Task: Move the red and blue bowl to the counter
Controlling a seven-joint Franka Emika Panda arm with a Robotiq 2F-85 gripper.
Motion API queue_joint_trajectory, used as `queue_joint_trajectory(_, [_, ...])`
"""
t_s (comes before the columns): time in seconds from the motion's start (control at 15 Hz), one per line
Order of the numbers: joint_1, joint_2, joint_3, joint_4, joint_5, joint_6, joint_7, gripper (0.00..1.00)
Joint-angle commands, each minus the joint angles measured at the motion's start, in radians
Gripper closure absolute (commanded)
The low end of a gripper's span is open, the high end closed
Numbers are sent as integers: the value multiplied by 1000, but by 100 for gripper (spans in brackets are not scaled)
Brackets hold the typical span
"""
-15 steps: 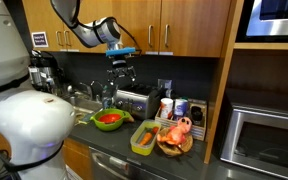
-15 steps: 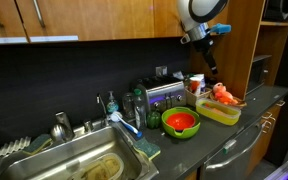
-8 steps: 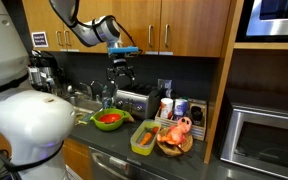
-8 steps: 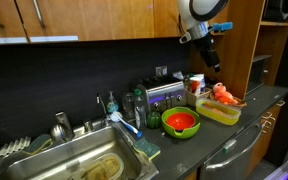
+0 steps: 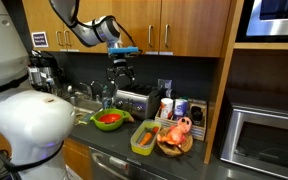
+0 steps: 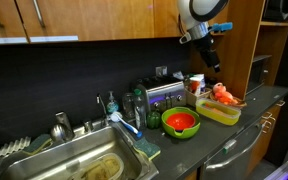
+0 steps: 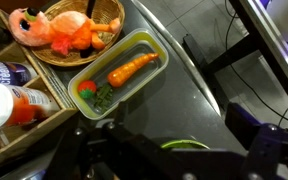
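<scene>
**Kitchen counter with the arm poised overhead.** The gripper point(image 5: 121, 70) hangs high above the counter point(image 6: 224, 135). Its jaws are spread as wide as they go and hold nothing. That height and spread would suit a descent from above that has not begun.

The red and blue bowl point(image 5: 108, 118) appears to sit nested inside the lime-green bowl point(image 5: 108, 127), at roughly 6 o'clock below the gripper in an exterior view. This probably explains why the arm is lined up there. To reach the counter, the bowl would first have to be lifted out of the larger bowl.

From the bowl, the other things lie as follows:
- The green tray point(image 5: 143, 138) is at 4 o'clock, just beside it.
- The wicker basket point(image 5: 174, 138) is beyond the tray on the same line.
- The toaster point(image 5: 134, 101) stands at 2 o'clock against the back wall.

**Hidden or uncertain.** Only the bowl's red inside shows. The green wall masks its outside, so I cannot tell whether the two bowls touch all round.

In the wrist view the target is cut off at the 6 o'clock edge. Only a sliver of green rim shows there, between the dark, blurred fingers point(image 7: 259, 140). The tray and its carrot point(image 7: 134, 68) fill the 11 o'clock part of that view.
</scene>
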Motion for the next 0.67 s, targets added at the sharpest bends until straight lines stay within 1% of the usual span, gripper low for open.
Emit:
queue_joint_trajectory(0.0, [9,28,-5,-9,18,51,-2,0])
queue_joint_trajectory(0.2, [24,37,1,-25,76,117,-36,0])
queue_joint_trajectory(0.6, [53,30,0,-67,267,257,-142,0])
